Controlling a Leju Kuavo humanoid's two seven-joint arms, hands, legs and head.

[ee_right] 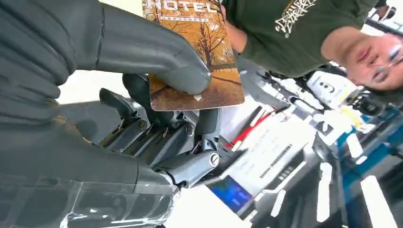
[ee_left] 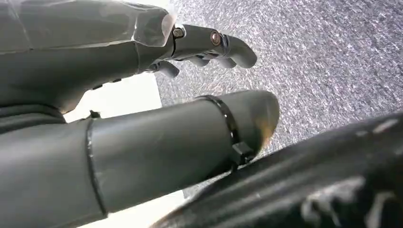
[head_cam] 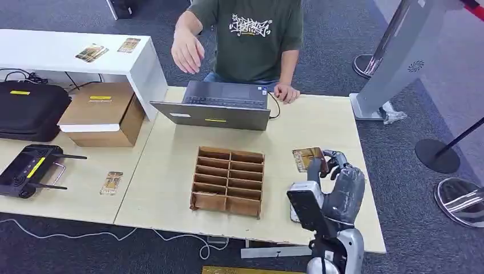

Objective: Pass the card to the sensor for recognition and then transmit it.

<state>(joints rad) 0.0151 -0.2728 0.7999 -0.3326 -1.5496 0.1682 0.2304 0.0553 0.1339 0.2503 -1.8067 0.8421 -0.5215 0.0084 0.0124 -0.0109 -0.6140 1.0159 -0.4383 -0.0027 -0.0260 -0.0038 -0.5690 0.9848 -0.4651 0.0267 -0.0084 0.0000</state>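
The brown cardboard divider tray [head_cam: 229, 181] sits mid-table in front of me, its two columns of slots showing only bare cardboard. To the right of the tray, my right hand [head_cam: 337, 180] is raised above the table [head_cam: 319, 128], pinching the card [head_cam: 307, 158] between thumb [ee_right: 157, 52] and fingers [ee_right: 142, 137]; the card stands up from my grip, an autumn-tree picture with "HOTEL" printed on it. My left hand [ee_left: 142, 123] hangs over grey carpet [ee_left: 323, 57], fingers loosely curled and apart, holding nothing. Beyond the tray, a laptop [head_cam: 220, 105] lies at the far edge, with a person [head_cam: 251, 37] behind it, one hand lifted and the other resting by the laptop. Between the tray and the table's right edge a white device lies on the wood below my hand. Left of the tray lie another card [head_cam: 111, 182], a black controller [head_cam: 28, 170] and a cardboard box [head_cam: 103, 113].
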